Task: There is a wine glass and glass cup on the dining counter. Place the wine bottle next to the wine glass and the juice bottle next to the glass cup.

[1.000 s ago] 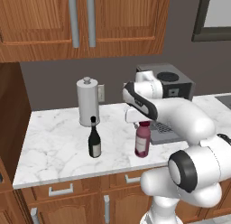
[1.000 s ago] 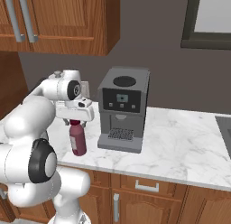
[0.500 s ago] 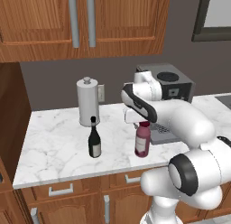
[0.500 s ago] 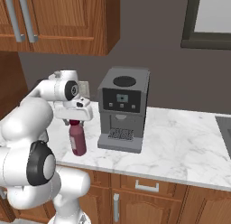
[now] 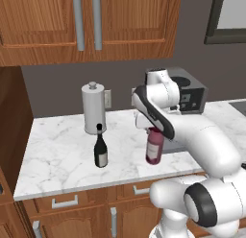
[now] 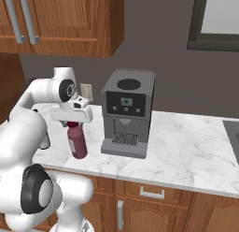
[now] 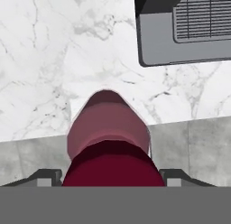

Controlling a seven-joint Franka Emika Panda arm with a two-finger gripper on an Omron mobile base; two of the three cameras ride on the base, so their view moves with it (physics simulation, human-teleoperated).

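My tool (image 5: 153, 130) had just closed from wide open onto the cap of the juice bottle (image 5: 153, 147), which hung tilted from it just off the surface (image 5: 57, 155) beside the coffee machine (image 6: 127, 114), ready, I judged, for carrying.

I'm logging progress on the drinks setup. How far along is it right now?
Nothing looks placed yet. The gripper is closed around the cap of the juice bottle, which hangs tilted just off the marble worktop by the coffee machine. The wine bottle stands untouched. Both bottles still need carrying to their glasses.
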